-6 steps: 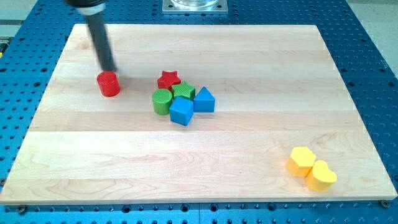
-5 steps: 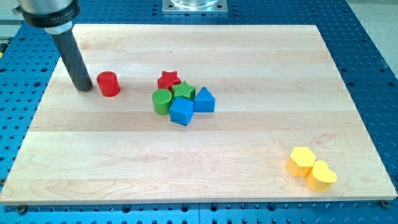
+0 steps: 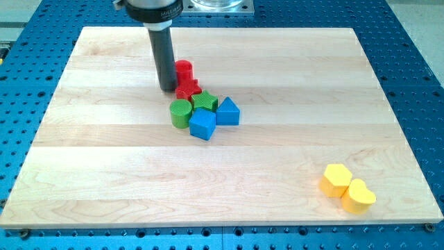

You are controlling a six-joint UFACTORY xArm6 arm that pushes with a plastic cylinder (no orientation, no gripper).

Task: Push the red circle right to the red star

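Pale wooden board (image 3: 291, 62) with lengthwise plank seams, evenly lit | blue perforated metal table (image 3: 416, 62) surrounding it on all sides | grey metal mounting plate (image 3: 216, 7) at the view's top edge

Single camera view: raised vantage at the view's bottom edge, angled downward across the whole wooden worktop (image 3: 277, 153). Moderate distance; blue perforated base (image 3: 416, 83) visible on all sides.

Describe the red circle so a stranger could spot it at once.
On the wooden board, find the cluster of blocks left of centre. At its top, the red circle sits just above the red star, right of my tip. It is the only round red block.
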